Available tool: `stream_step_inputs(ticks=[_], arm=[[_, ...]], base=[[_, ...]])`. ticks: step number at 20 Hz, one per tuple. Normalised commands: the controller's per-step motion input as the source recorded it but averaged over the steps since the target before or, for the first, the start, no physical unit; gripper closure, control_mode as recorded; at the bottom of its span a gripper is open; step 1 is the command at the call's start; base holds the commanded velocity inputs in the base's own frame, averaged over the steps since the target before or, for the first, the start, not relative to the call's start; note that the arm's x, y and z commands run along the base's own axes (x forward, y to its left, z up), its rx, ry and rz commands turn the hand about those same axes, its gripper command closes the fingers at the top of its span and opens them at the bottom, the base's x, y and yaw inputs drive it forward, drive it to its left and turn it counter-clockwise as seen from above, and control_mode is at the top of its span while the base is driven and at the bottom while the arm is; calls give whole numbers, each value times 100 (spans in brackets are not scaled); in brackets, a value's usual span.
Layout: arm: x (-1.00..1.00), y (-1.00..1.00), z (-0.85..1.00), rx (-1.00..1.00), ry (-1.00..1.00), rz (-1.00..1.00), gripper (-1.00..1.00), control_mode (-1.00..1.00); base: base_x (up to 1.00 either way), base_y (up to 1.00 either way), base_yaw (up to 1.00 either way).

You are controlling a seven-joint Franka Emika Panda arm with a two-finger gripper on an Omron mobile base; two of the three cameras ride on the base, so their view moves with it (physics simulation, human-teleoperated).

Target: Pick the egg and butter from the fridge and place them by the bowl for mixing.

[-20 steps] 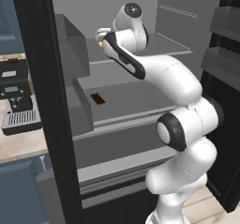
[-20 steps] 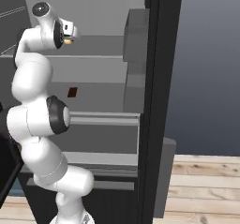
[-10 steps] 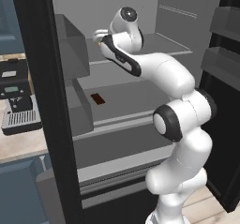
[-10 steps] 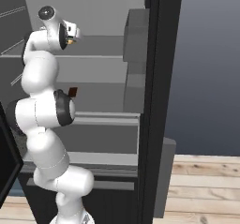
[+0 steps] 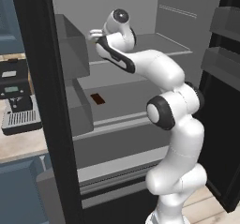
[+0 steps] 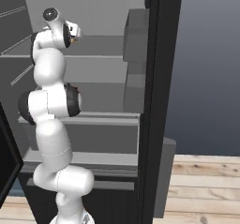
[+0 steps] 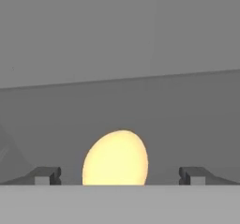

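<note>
**Arm pushes deeper onto upper shelf, egg now between open fingers**

Gripper (image 7: pixel 119 176) is fully spread, holds nothing. Egg (image 7: pixel 116 158) sits on the grey shelf, centred between the two fingertips (image 7: pixel 47 175), gaps on both sides, no contact that I can see.

Change vs. a second ago: elbow swings up and round, forearm stretches further into the fridge (image 5: pixel 56 101), hand (image 5: pixel 101 34) edges toward the shelf's left side. Jaws stay at the same wide spread throughout. Base views keep the same framing, so it's the arm moving, not the base.

In the right base view a speck of orange shows just at the hand (image 6: pixel 71 31), probably the egg, too small to be sure.

Dark brown bar (image 5: pixel 97 99) lies on the shelf below, likely the butter.

Judgement: reach for the egg looks about finished; closing is likely next. Round egg could roll or squirt out if the pinch lands off-centre. Nothing delivered yet, task early.
</note>
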Motion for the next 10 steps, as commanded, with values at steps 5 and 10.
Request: stream_step_inputs(ticks=[5,10], arm=[[33,5,-4,0,4,0,-100,-100],[8,3,-18,0,7,0,-100,-100]], base=[[0,0,0],[0,0,0]])
